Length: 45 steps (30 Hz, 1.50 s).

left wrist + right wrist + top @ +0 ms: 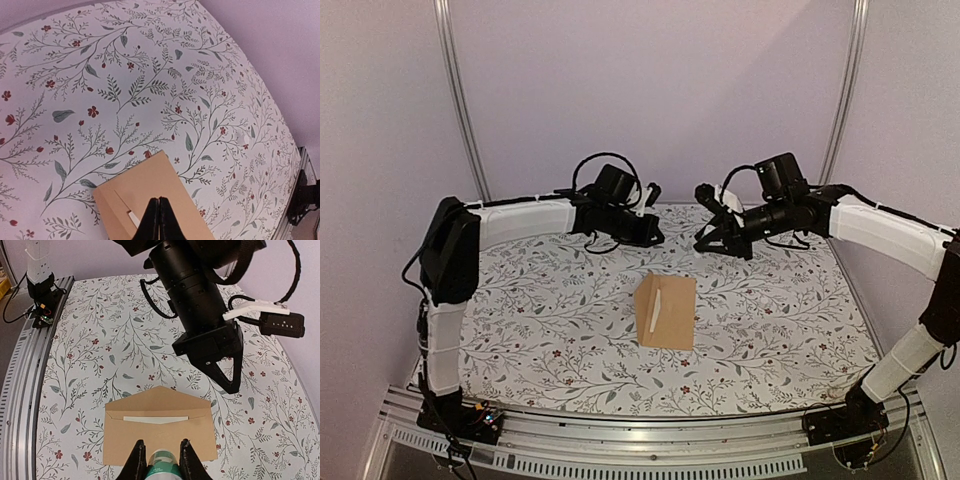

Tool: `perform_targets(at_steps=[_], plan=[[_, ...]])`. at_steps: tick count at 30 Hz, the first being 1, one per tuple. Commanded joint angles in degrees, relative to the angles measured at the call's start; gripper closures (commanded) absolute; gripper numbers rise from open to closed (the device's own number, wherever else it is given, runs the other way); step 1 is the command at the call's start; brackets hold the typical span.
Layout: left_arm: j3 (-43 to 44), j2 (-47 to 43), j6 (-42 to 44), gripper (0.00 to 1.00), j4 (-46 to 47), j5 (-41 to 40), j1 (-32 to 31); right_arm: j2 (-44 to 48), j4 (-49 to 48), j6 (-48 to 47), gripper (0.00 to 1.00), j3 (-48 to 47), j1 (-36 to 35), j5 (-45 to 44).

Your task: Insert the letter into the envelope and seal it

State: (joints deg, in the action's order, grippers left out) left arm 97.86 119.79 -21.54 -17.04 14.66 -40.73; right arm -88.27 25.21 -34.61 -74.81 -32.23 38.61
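Note:
The tan envelope (667, 312) lies flat in the middle of the table with its pointed flap open (160, 435). A white strip of the letter (156, 418) shows in the envelope's mouth, the rest hidden inside; it is also visible as a small sliver (133, 218). My left gripper (159, 200) hangs shut and empty above the envelope (155, 185), behind it in the top view (655, 238). My right gripper (160, 442) is shut on a green and white cylinder (162, 462), held above the envelope's closed long edge. In the right wrist view, the left gripper (232, 385) points down beyond the flap.
A floral cloth (540, 320) covers the table. An aluminium rail (650, 430) runs along the near edge, with the arm bases on it (40, 285). Metal frame posts (460, 100) stand at the back against the lilac walls.

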Motion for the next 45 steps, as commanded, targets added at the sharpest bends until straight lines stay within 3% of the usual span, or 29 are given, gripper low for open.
perform_targets(at_steps=[1,10,18,45], plan=[[6.8,6.5,-2.8,1.0,-5.4,5.5,0.2,0.4,-4.2,-4.1,1.0,2.4,-2.5,-2.3],[13.2,14.7,-5.5,1.0,-12.1,7.5,0.2,-10.1,2.9,-15.0,1.0,-2.5,-6.1,-0.2],[14.3,18.4,-6.4,1.0,-12.3,9.0,0.2,-13.7,-10.4,-6.5,1.0,1.3,-7.4,-9.8],[14.5,23.4,-8.2,1.0,-12.2,11.5,1.0,-26.5,-15.9,-7.2,1.0,0.5,-7.3,-13.7]])
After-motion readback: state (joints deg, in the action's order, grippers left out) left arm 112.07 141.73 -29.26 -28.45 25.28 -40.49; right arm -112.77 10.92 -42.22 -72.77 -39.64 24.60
